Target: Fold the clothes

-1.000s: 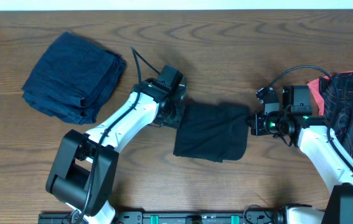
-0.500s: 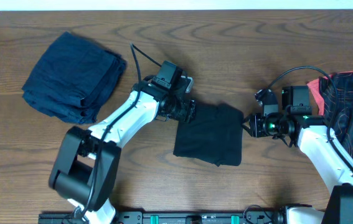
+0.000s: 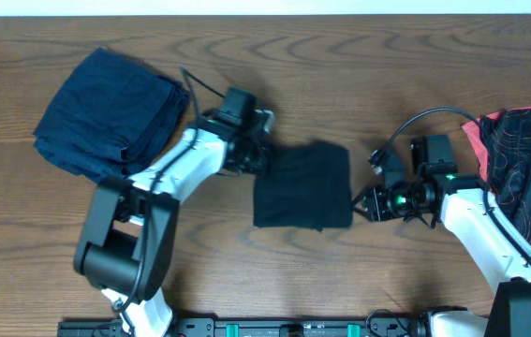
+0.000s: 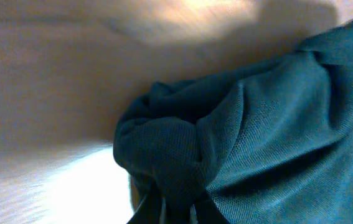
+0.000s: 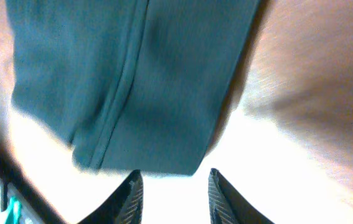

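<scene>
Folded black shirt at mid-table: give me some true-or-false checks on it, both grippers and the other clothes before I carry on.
1. The left gripper is shut on the left edge of the folded black shirt. True.
2. The right gripper is clamped on the shirt. False: its jaws stand open, nothing sits between them, and it is just off the shirt's right edge.
3. The folded navy garment lies on the left of the wooden table, apart from the black shirt. True.
4. The black-and-coral line-patterned garment is stacked on the navy one. False: it lies at the right edge, beside the right arm.
</scene>
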You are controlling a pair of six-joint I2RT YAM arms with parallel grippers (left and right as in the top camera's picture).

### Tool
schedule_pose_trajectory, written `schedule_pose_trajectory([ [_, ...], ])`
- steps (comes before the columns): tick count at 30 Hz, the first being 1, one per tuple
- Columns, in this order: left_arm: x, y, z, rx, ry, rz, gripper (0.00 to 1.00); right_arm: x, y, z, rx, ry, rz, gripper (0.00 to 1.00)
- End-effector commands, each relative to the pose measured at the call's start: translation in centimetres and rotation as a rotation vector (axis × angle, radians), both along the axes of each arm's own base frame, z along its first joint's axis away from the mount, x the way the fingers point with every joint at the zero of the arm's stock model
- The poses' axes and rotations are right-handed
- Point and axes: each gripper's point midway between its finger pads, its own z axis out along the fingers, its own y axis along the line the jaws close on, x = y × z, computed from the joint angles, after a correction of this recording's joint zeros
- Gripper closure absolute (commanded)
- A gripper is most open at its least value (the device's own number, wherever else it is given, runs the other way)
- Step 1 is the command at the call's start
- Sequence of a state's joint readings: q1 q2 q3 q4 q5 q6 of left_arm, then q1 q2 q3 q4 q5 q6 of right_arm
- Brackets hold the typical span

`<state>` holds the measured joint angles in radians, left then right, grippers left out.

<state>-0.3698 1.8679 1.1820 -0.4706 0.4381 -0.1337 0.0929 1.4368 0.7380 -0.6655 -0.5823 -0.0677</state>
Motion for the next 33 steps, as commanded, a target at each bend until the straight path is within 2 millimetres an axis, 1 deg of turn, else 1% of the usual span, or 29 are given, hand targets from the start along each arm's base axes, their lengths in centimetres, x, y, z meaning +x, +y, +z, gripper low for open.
schedule_pose_trajectory([
  [1, 0.8, 1.4, 1.4, 0.003, -0.033, 0.047, 0.79, -1.0, 2.2, 1.2, 0.062, -0.037, 0.124, 0.61],
  [2, 0.7, 1.5, 1.4, 0.005, -0.029, 0.048, 0.67, -1.3, 2.6, 1.2, 0.070, -0.034, 0.139, 0.59],
  [4, 0.5, 1.6, 1.3, 0.008, -0.019, 0.048, 0.37, -1.9, 3.6, 1.0, 0.076, -0.036, 0.180, 0.56],
  [5, 0.2, 1.6, 1.2, 0.012, -0.007, 0.047, 0.33, -2.1, 4.0, 0.9, 0.072, -0.043, 0.199, 0.55],
  [7, -0.6, 1.4, 1.1, -0.003, 0.030, 0.038, 0.31, -2.1, 4.6, 0.5, 0.052, -0.064, 0.218, 0.54],
  [9, -2.0, 1.2, 1.1, -0.023, 0.093, 0.027, 0.30, -1.4, 4.8, 0.2, 0.020, -0.086, 0.195, 0.52],
  [11, -3.4, 1.7, 0.8, 0.000, 0.157, 0.028, 0.30, -0.5, 4.8, 0.1, 0.000, -0.106, 0.154, 0.49],
  [14, -5.2, 2.9, 0.2, 0.065, 0.226, 0.020, 0.30, 0.4, 4.9, 0.1, -0.005, -0.119, 0.114, 0.49],
  [15, -5.6, 3.4, 0.1, 0.088, 0.237, 0.014, 0.31, 0.6, 4.7, -0.1, -0.017, -0.114, 0.098, 0.52],
  [16, -6.0, 3.7, -0.1, 0.108, 0.245, 0.008, 0.34, 0.6, 4.6, -0.3, -0.023, -0.107, 0.093, 0.58],
  [17, -6.3, 4.0, -0.2, 0.122, 0.254, 0.003, 0.38, 0.5, 4.5, -0.7, -0.032, -0.097, 0.091, 0.64],
  [19, -6.6, 4.2, -0.4, 0.134, 0.262, -0.005, 0.52, 0.3, 4.4, -1.6, -0.043, -0.066, 0.091, 0.79],
  [20, -6.8, 4.3, -0.5, 0.137, 0.264, -0.010, 0.62, 0.1, 4.4, -2.1, -0.047, -0.046, 0.092, 0.86],
  [21, -6.9, 4.4, -0.7, 0.140, 0.265, -0.009, 0.66, -0.1, 4.3, -2.7, -0.052, -0.021, 0.090, 0.88],
  [22, -7.0, 4.4, -1.0, 0.140, 0.265, -0.009, 0.68, -0.3, 4.3, -3.2, -0.057, 0.000, 0.088, 0.89],
  [25, -7.5, 4.6, -1.7, 0.143, 0.263, -0.028, 0.69, -0.8, 4.0, -4.7, -0.081, 0.050, 0.089, 0.93],
  [28, -7.6, 5.2, -1.8, 0.159, 0.268, -0.026, 0.71, -0.6, 2.9, -5.5, -0.140, 0.069, 0.050, 0.98],
  [29, -7.5, 5.3, -1.7, 0.155, 0.268, -0.020, 0.70, -0.5, 2.7, -5.3, -0.142, 0.071, 0.033, 0.99],
  [31, -7.1, 5.1, -0.7, 0.111, 0.268, -0.006, 0.66, -0.1, 2.6, -4.5, -0.135, 0.055, 0.015, 0.99],
  [33, -6.3, 4.6, 1.2, 0.036, 0.245, 0.006, 0.63, 0.4, 2.6, -3.1, -0.127, 0.021, 0.009, 0.97],
])
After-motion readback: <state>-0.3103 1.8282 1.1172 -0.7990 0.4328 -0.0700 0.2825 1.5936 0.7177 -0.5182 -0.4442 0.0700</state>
